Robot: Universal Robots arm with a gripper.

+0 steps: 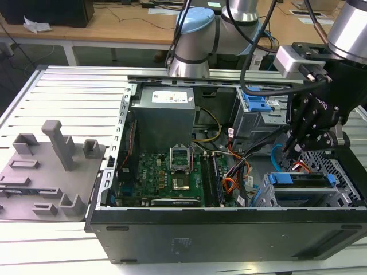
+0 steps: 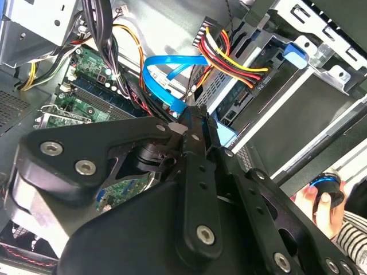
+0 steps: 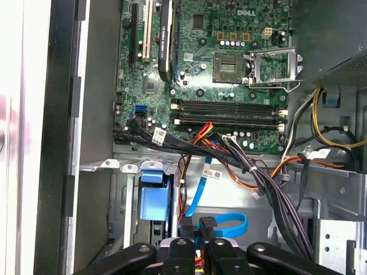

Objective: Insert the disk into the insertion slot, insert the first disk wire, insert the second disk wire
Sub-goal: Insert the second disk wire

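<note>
Slatted counter [image 1: 69, 86] carries open PC case [image 1: 229, 229]; tool [image 1: 295, 150] pressed together on blue flat cable [image 3: 226, 224], above disk [image 1: 304, 179] seated in insertion slot [image 1: 265, 192].

Robotics lab: open computer case [image 1: 229, 229] on slatted aluminium bench [image 1: 69, 97], wooden desks [image 1: 132, 26] behind

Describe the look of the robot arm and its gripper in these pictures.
The arm is silver-grey metal tubing with a rounded light-blue joint cap, and black cables run along it. A grey box-shaped wrist module sits above the matte black gripper, built of bolted linkage bars with silver screw heads showing in the second wrist view.
</note>
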